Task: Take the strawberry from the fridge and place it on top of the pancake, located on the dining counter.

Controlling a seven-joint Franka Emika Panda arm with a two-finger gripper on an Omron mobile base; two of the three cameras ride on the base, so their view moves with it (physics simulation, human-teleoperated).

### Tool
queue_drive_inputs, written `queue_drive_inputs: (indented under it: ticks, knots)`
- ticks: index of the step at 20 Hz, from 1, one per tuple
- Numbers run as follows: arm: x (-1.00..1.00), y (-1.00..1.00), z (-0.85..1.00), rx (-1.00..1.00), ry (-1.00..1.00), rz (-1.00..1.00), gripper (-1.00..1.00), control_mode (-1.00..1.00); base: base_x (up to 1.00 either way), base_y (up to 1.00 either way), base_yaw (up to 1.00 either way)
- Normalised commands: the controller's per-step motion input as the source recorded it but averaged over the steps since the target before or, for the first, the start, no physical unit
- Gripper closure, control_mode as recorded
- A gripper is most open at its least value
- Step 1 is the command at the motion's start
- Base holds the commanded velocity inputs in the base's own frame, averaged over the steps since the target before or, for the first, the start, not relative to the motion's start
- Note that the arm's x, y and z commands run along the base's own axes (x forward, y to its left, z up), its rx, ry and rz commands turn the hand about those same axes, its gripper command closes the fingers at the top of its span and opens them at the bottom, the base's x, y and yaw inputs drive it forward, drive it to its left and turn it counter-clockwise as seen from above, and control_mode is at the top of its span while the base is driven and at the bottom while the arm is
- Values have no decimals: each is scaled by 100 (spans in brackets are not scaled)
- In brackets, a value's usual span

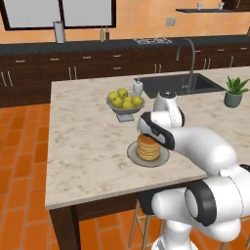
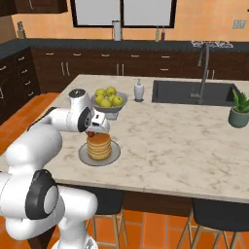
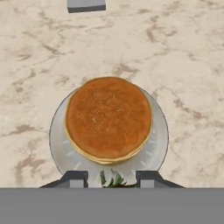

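while the jaws hover just above the pancake point(image 3: 108, 117) on the bench point(image 1: 83, 146), they grasp the strawberry point(image 2: 90, 134); fetching looks done, lowering and release onto the stack remain.

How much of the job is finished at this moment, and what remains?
Done: the strawberry is out of the fridge and has been brought to the dining counter. In hand: the gripper holds it just above the left edge of the pancake; in the hand view green leaves show between the jaws. Left: centre it over the stack, lower and release; the pancake top is bare.
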Motion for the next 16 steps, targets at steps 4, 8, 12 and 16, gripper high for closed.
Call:
queue_drive_inputs:
  ticks: [4, 8, 12, 16]
  knots:
    - [20, 0, -41, 0, 0, 0, 100, -100, 0, 0, 0]
    - [34, 11, -14, 0, 0, -3, 100, -100, 0, 0, 0]
    - [17, 1, -2, 0, 0, -1, 100, -100, 0, 0, 0]
    - [37, 0, -8, 0, 0, 0, 100, -100, 0, 0, 0]
